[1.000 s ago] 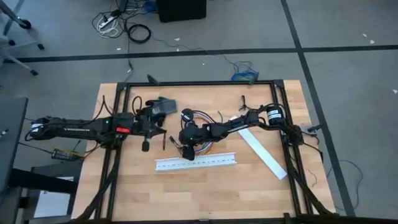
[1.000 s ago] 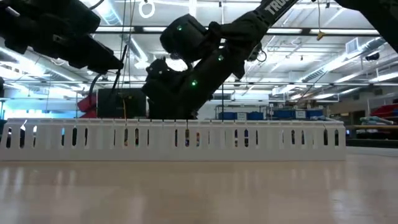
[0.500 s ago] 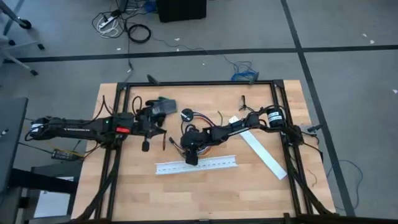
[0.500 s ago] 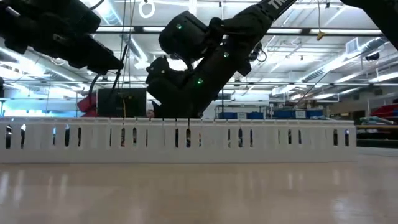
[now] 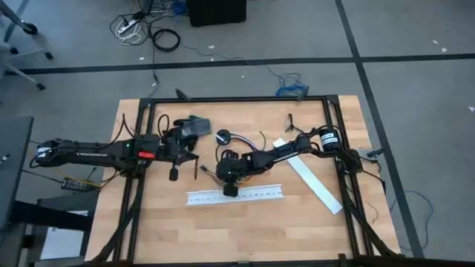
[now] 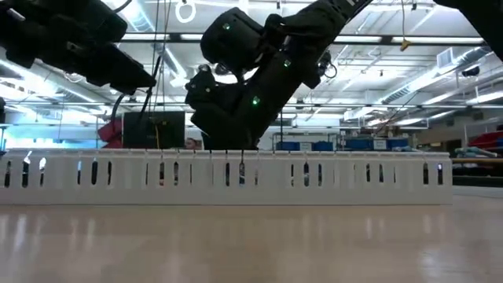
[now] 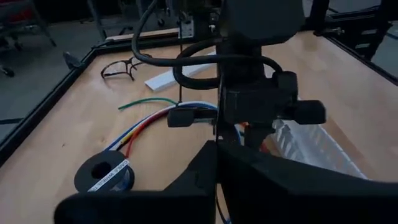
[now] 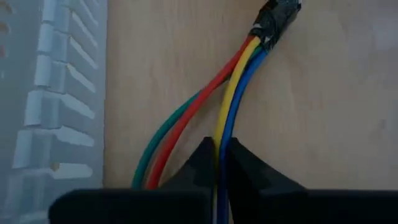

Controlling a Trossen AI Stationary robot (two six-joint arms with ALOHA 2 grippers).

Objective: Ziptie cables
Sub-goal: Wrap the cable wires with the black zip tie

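Since 1 second ago, right gripper has stayed almost in place beside the long white slotted plastic channel, fingers clenched on thin coloured cables; left gripper waits, jaw state unclear.

A large industrial lab or workshop hall

Long ceiling light strips and exposed overhead beams are showing behind the wooden table; blue bins are sitting on distant shelving, a grey floor marked with dark tape lines is surrounding the table, and loose cords are lying there.
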